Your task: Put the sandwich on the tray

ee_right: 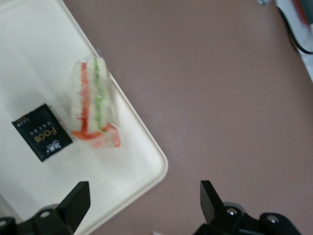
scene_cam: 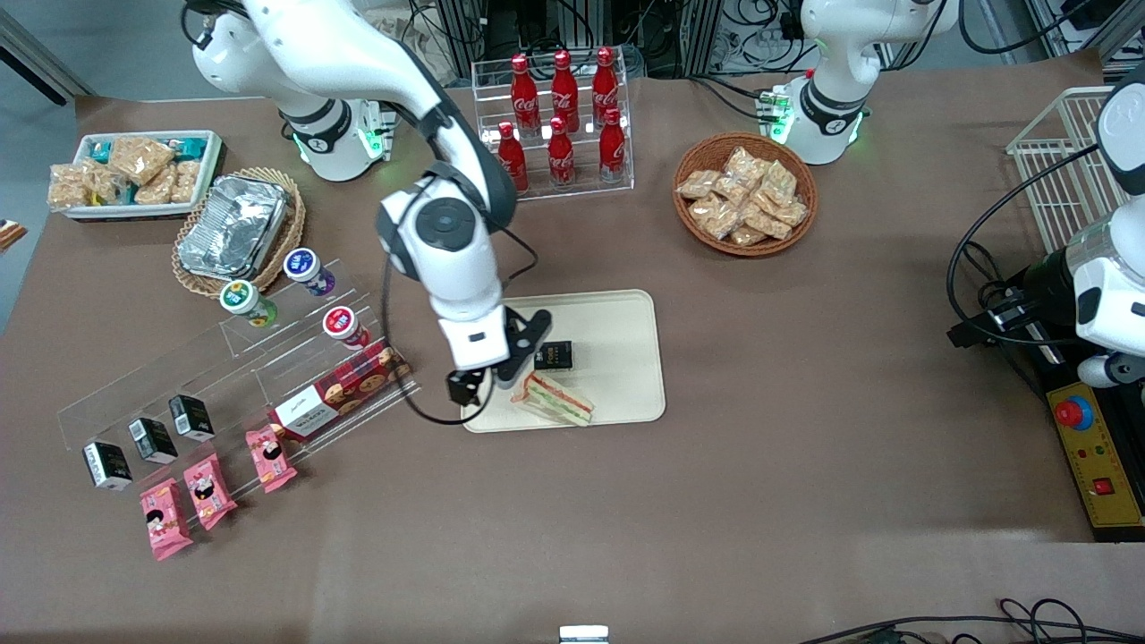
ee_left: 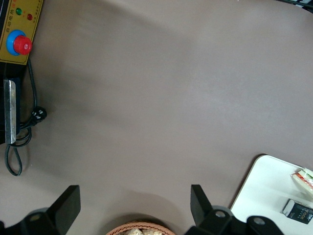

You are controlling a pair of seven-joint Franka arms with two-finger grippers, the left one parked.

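The triangular wedge sandwich in clear wrap point(scene_cam: 558, 399), pale bread with red, orange and green stripes of filling along its cut edge, lies on the large flat cream-beige plastic tray with rounded corners point(scene_cam: 626, 358), close to the rim nearest the front camera. A small black packet with pale lettering point(scene_cam: 554, 355) sits on the tray just beside it, a little farther from the front camera.

The right arm's two-finger gripper point(scene_cam: 483, 380) hangs over the tray edge toward the working arm's end of the table, just beside the sandwich. In the wrist view its jaws stand spread wide with nothing between them, and the sandwich point(ee_right: 94, 105) lies apart from both fingertips point(ee_right: 78, 196).

To my eye the placing itself looks done: the sandwich rests wholly inside the rim, flat on the tray surface, and the fingers have no hold on it. What the moment seems to call for is a clean retreat, lifting the arm straight up and away so neither finger brushes the wrap or nudges the black packet, and the tray stays as it lies on the brown table cover point(scene_cam: 805, 447).
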